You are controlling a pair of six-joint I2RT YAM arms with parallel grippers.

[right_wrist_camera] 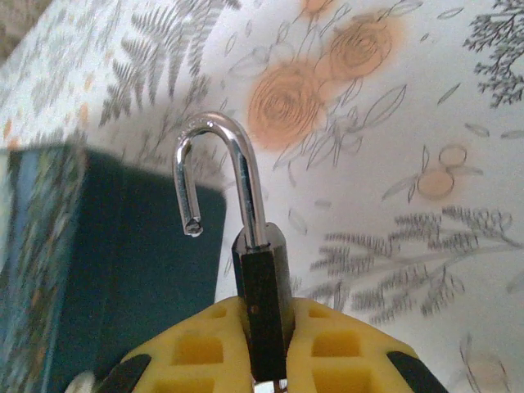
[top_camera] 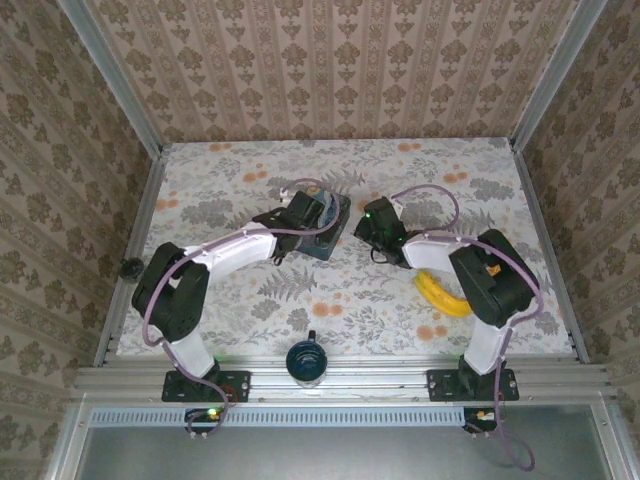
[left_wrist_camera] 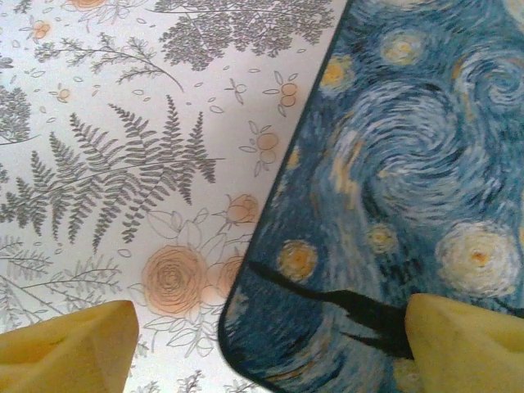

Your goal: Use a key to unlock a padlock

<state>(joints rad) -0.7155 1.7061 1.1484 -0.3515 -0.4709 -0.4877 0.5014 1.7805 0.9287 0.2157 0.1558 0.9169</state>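
White floral counter point(top_camera: 250, 170) fills the enclosure; at left, the left arm point(top_camera: 235, 248) reaches toward centre, its left jaws spread wide, one yellow pad point(left_wrist_camera: 74, 348) over bare counter and the other over the lid of the blue starry-night box point(left_wrist_camera: 409, 164); a dark blue mug point(top_camera: 305, 360) stands at the near edge, between the arm bases; just right of the box, the right jaws pinch the black padlock point(right_wrist_camera: 262, 286) by its body, its silver shackle point(right_wrist_camera: 217, 164) pointing away from them, one end swung free; a banana point(top_camera: 442, 295) lies farther right, beside the right arm.
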